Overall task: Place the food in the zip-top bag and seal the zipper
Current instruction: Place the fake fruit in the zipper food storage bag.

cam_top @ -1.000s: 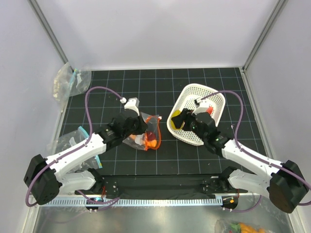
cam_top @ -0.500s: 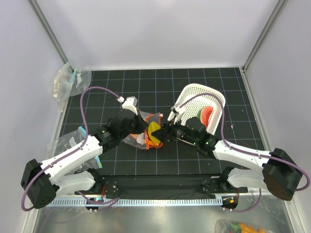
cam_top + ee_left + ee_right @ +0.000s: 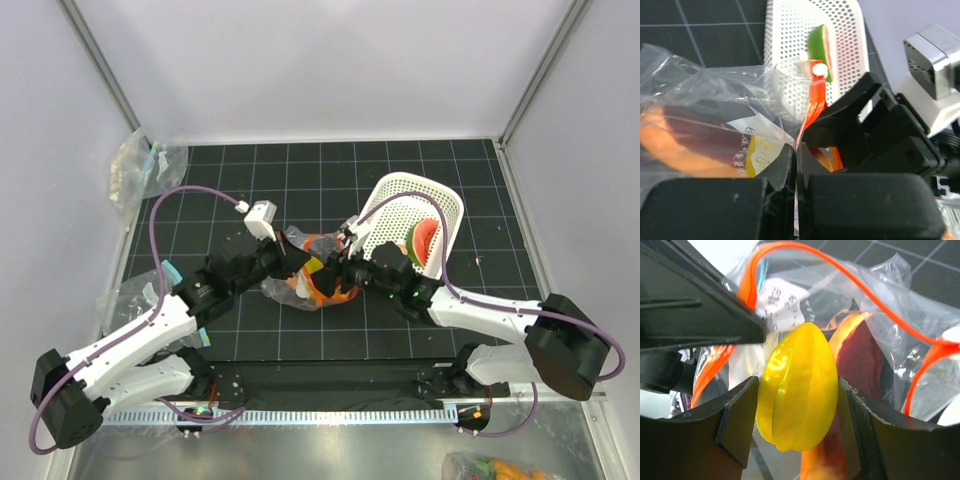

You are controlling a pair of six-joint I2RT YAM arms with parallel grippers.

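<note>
At the bag's mouth, your right gripper [image 3: 799, 425] clamps the yellow star fruit across its middle, its pointed end aimed into the zip-top bag [image 3: 705, 95], whose opening lies directly ahead, ringed by the zipper [image 3: 812, 107]. Your left gripper [image 3: 796, 165] is pinched closed on the bag's rim, holding it open, so you should push the star fruit forward along that axis before you release.

The right gripper [image 3: 338, 272] and its star fruit fill the mouth of the zip-top bag [image 3: 900, 305]; the left gripper [image 3: 796, 165] crowds its left side, the basket [image 3: 395, 190] its far right.
</note>
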